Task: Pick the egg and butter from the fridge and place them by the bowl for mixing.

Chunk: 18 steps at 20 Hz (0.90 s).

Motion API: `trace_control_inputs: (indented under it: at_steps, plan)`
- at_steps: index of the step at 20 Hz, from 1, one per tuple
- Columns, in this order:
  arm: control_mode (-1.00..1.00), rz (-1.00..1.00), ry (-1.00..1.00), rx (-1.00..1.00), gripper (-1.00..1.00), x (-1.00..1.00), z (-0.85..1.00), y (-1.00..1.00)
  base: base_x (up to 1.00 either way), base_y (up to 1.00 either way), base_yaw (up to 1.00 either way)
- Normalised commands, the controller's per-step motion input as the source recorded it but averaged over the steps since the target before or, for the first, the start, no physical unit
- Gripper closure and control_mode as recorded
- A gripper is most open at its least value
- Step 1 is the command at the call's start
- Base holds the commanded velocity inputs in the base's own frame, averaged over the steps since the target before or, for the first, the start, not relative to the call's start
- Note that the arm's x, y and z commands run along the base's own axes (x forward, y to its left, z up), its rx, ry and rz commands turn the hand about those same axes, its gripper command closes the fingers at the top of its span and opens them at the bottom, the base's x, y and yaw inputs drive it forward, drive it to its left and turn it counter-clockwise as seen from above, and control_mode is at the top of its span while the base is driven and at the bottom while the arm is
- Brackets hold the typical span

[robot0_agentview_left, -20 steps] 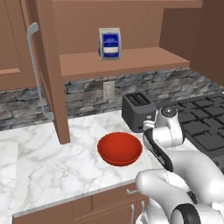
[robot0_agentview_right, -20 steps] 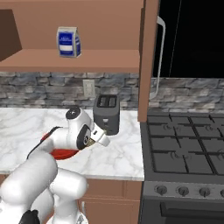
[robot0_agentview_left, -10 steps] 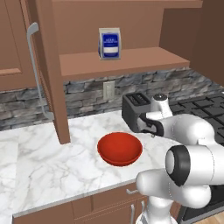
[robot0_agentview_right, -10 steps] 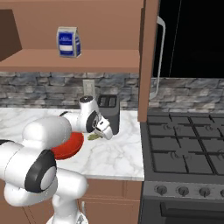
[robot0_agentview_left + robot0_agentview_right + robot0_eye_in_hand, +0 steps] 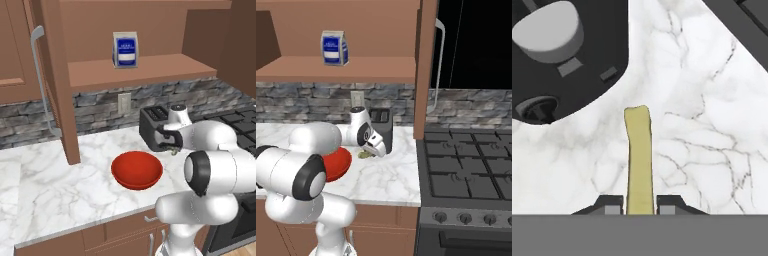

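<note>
Now butter [image 5: 638,160] between claw [image 5: 639,204] tips

Glossy white rounded arm [image 5: 210,150] segments — dark joint caps — small dark fingertips [image 5: 609,204].

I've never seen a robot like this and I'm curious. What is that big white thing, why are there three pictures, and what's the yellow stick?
The big white thing is a robot arm in a pretend, computer-drawn kitchen. Two pictures come from cameras riding behind the arm, one on its left and one on its right, so you see the same counter from two sides. The third comes from a camera on its hand, looking down past the claw.

On the marble counter sit a red bowl and a dark toaster. A blue and white carton stands on the shelf above.

The yellow stick is the butter. The claw is shut on it, holding it just over the counter between bowl and toaster.
</note>
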Motion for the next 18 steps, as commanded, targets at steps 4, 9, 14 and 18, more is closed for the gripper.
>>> trace_control_inputs:
  at_steps: [4,9,14,18]
  plan:
    - [-1.0,0.0,-0.03,-0.03,1.0,0.0,-0.52,0.03,0.0,0.0,0.0]
    - [-1.0,0.0,-0.07,0.0,1.0,0.0,-0.28,0.02,0.0,0.0,0.0]
    - [-1.0,0.0,-0.08,-0.02,1.0,0.0,-0.24,0.01,0.0,0.0,0.0]
    - [-1.0,0.0,-0.09,-0.03,1.0,0.0,-0.14,0.0,0.0,0.0,0.0]
